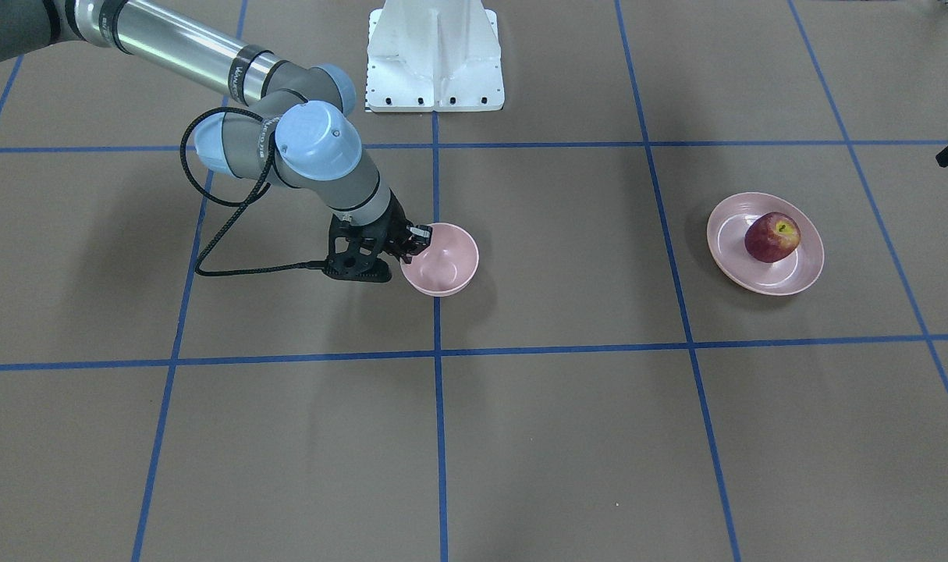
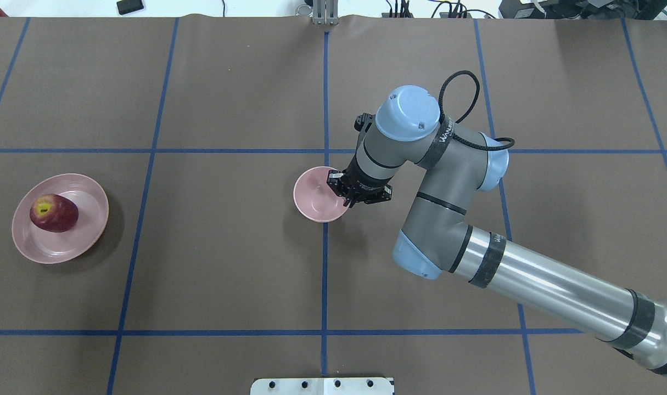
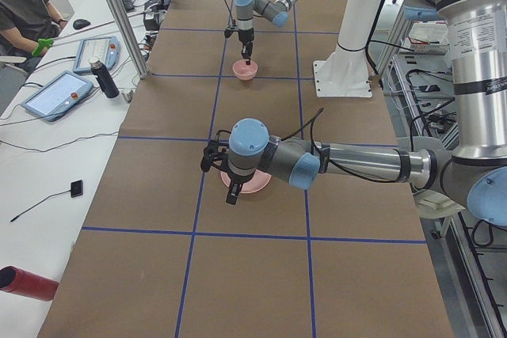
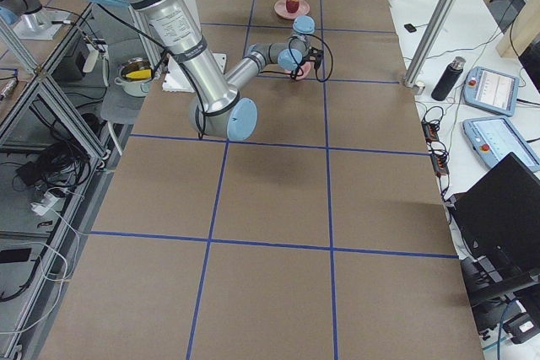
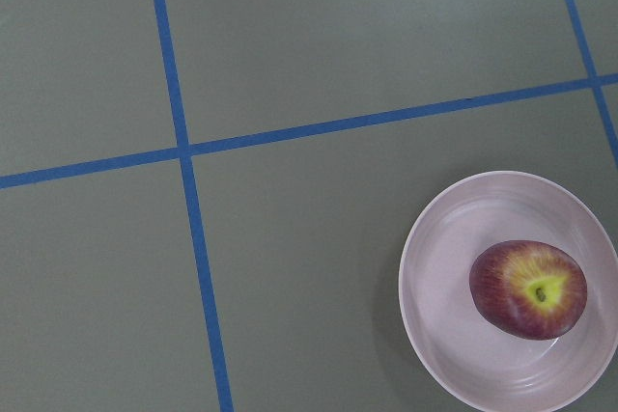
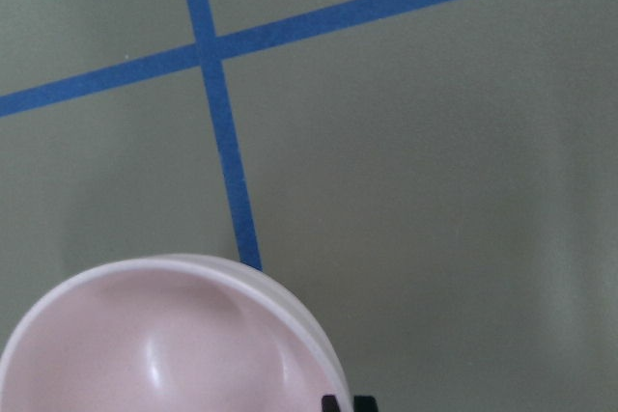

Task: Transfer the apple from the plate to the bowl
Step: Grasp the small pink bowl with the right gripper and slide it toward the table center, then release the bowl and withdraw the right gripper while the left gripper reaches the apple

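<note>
The transfer has not begun: the apple [image 2: 53, 213] lies on the plate [image 2: 89, 225] near the worktop's left end, the right gripper [image 2: 341, 188] seems clamped on the rim of the bowl [image 2: 311, 197] at mid-worktop, and the left gripper [image 3: 230, 194] is open.

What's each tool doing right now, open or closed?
Left tool: open, above the plate with the apple.
Right tool: looks closed on the bowl, at its rim.
</note>
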### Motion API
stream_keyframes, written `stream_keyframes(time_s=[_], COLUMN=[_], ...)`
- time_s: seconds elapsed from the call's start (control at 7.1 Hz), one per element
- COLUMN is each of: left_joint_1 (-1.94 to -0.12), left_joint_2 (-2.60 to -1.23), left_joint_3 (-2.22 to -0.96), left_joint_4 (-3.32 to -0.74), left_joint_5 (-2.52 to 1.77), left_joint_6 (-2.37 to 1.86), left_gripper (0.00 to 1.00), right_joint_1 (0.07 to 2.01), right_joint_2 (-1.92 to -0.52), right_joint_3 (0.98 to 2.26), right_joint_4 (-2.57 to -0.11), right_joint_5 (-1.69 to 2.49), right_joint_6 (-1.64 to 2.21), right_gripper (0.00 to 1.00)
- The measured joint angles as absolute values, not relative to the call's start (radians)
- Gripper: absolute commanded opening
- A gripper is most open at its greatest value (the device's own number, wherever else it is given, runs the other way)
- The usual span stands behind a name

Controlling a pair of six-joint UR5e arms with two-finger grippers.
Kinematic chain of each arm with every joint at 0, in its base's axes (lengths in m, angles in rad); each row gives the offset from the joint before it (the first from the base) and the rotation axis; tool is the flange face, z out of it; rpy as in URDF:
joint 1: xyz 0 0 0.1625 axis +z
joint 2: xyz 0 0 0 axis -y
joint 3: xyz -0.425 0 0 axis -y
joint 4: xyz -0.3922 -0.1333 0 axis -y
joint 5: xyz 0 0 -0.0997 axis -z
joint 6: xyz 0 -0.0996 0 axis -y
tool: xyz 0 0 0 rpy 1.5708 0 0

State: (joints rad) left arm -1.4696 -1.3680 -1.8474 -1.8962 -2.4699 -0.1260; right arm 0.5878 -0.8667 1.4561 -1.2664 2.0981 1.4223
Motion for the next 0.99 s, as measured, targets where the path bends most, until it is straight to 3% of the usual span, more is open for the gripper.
stream_keyframes(time_s=[0.42, 0.99], left_joint_1=[-1.437, -1.270], left_joint_2=[-1.373, -1.388], left_joint_3=[-1.837, -1.837], left_joint_4=[-1.914, -1.987], left_joint_5=[-2.459, -2.386], left_joint_6=[-0.174, -0.411], left_gripper=[0.98, 0.98], right_joint_1=[0.588, 0.622], right_joint_2=[-0.874, -1.040], right_joint_3=[1.495, 1.772], right_joint_4=[-1.290, -1.480], right_joint_5=[2.080, 2.092], right_joint_6=[1.430, 1.328], right_gripper=[1.00, 1.00])
